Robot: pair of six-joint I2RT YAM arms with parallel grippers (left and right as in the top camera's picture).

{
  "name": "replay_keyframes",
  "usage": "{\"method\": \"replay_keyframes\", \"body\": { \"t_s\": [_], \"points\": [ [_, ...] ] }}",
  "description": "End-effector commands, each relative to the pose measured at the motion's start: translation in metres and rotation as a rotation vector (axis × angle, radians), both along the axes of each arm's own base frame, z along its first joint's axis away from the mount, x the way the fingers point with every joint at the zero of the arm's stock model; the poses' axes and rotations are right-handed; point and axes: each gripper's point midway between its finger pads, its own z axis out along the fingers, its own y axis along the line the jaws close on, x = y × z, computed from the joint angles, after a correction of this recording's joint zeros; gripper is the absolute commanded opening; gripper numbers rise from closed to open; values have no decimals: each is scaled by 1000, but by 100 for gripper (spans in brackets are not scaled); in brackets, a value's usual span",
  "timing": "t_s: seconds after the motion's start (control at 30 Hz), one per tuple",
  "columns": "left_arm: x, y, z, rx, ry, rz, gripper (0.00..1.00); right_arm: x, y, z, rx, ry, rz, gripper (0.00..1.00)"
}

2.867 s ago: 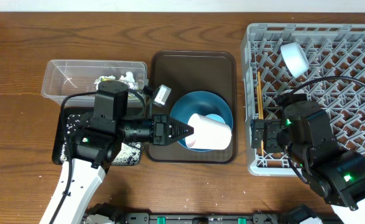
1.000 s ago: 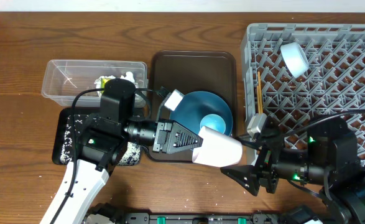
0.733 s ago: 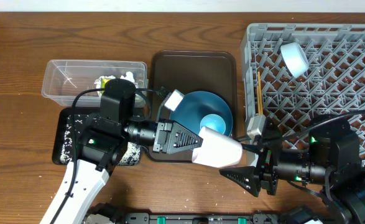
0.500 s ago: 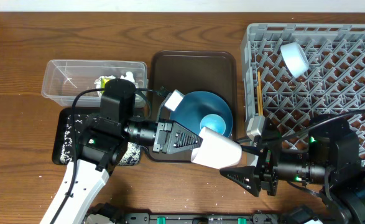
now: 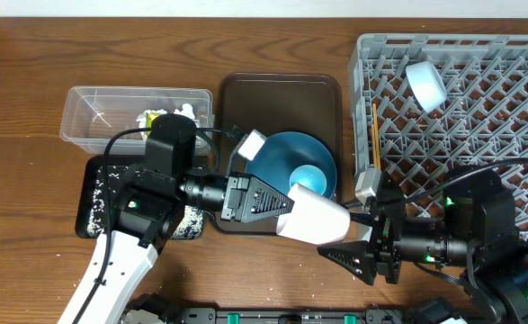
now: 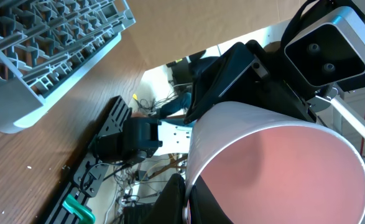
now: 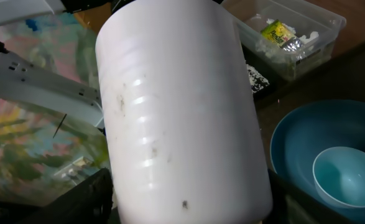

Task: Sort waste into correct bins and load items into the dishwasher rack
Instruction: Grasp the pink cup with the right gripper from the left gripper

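Observation:
My left gripper (image 5: 286, 209) is shut on the rim of the pink cup (image 5: 316, 216), holding it on its side above the front part of the brown tray; the left wrist view (image 6: 185, 199) looks into the cup (image 6: 281, 168). My right gripper (image 5: 343, 236) is open, its fingers on either side of the cup's base (image 7: 182, 112). The blue plate (image 5: 286, 153) holds the light-blue cup (image 5: 310, 178). The white bowl (image 5: 424, 83) and chopsticks (image 5: 374, 135) lie in the grey rack (image 5: 515, 54). The clear tub (image 5: 93, 112) holds a wrapper (image 5: 147, 117) and tissue. The black tray (image 5: 102, 193) holds rice.
The brown serving tray (image 5: 281, 90) lies under the blue plate, between the bins and the rack. The rack's near corner shows in the left wrist view (image 6: 45, 37). Both arms meet above the front part of the brown tray.
The left arm lifted the pink cup off the plate and swung it right and forward. The right arm came from the rack to the cup's base and now holds still.

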Motion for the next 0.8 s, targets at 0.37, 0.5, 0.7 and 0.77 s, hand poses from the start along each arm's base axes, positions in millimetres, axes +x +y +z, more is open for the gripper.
{"method": "replay_keyframes", "body": {
  "t_s": [0.37,0.5,0.7,0.77],
  "points": [
    [-3,0,3,-11,-12,-15,7,9,0,4,7,-49,-25,58],
    [-5,-1,1,-10,-14,-21,7,16,-3,1,-16,-63,-63,58],
    [-16,-4,-4,-8,-46,-63,14,22,-6,-2,-40,-75,-99,57],
    [-16,-4,-5,-8,-49,-64,17,22,-6,-2,-40,-75,-99,57]
  ]
}}
